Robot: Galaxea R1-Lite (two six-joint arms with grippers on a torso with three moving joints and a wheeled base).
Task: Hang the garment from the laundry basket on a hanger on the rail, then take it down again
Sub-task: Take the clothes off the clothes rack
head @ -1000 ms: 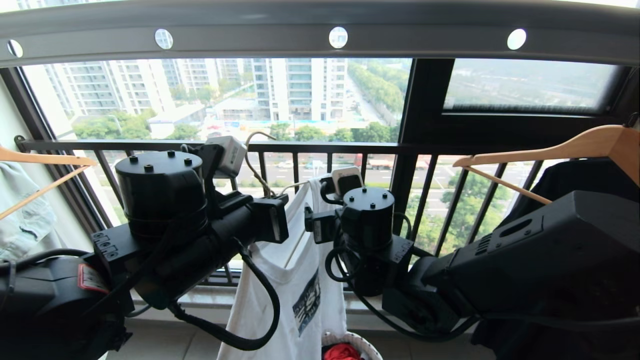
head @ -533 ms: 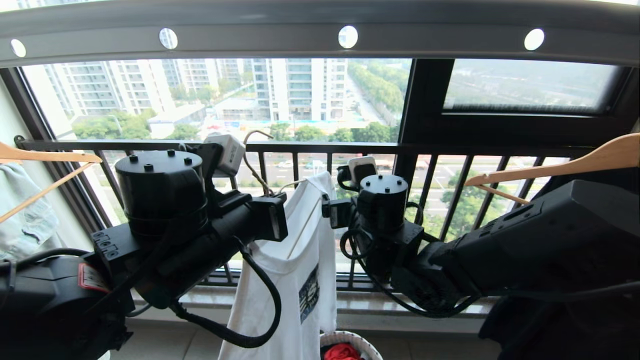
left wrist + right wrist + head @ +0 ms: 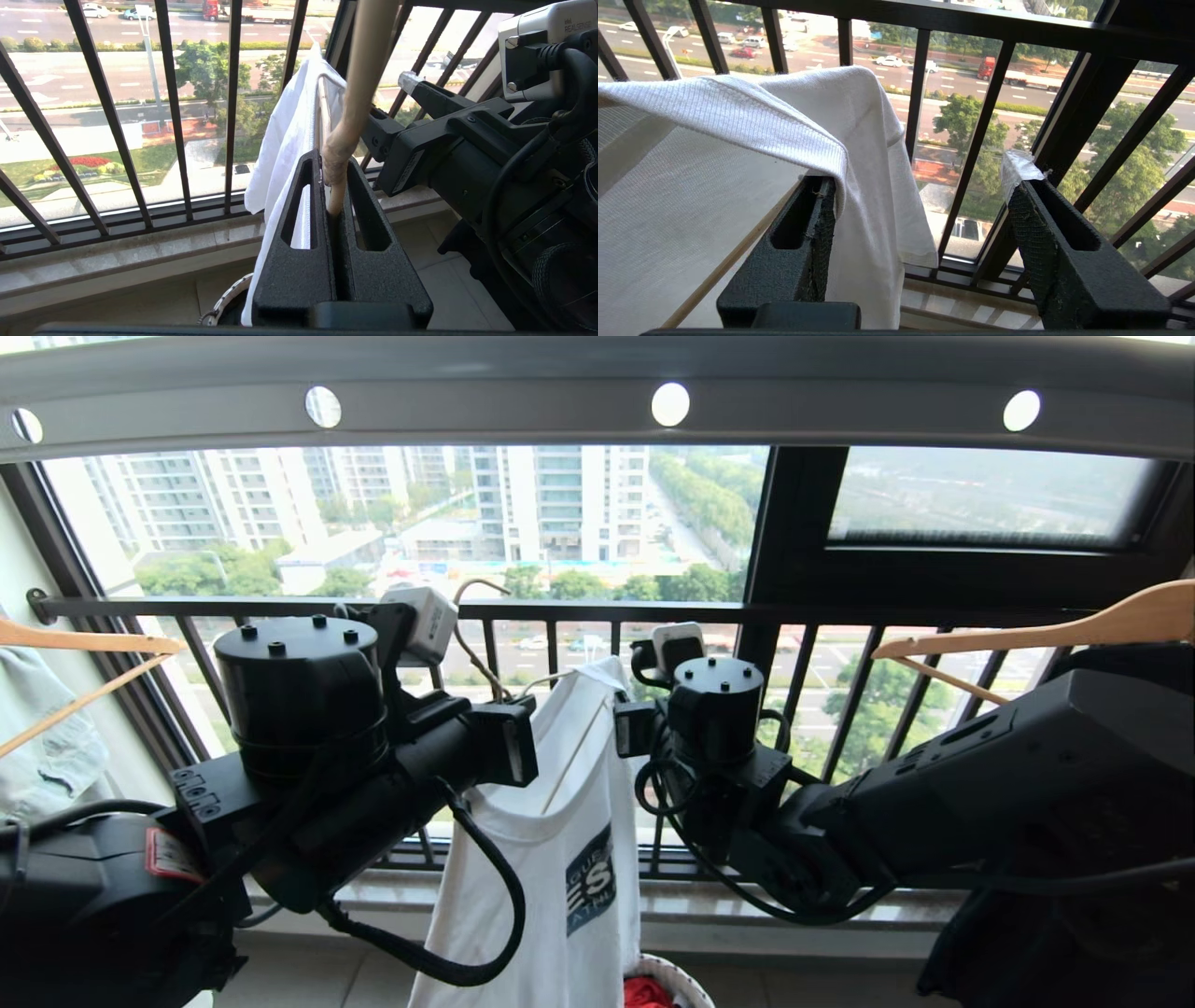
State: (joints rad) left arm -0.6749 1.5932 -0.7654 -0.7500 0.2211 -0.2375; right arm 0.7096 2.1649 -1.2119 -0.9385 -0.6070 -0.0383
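Garment (image 3: 551, 859) has swung logo-forward; left fingers (image 3: 337, 205) clench hanger (image 3: 359, 93), right fingers (image 3: 822, 233) spread, seemingly narrowing.

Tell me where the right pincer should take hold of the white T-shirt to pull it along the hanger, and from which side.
Grip the T-shirt at its shoulder fold, where the ribbed seam drapes over the hanger arm. Come in from the robot's right side, as the right pincer already stands: its fingers are apart, one already against the hanging cloth. The fabric there is doubled, so it probably gives more to pinch. The left pincer holds the hanger's neck steady.
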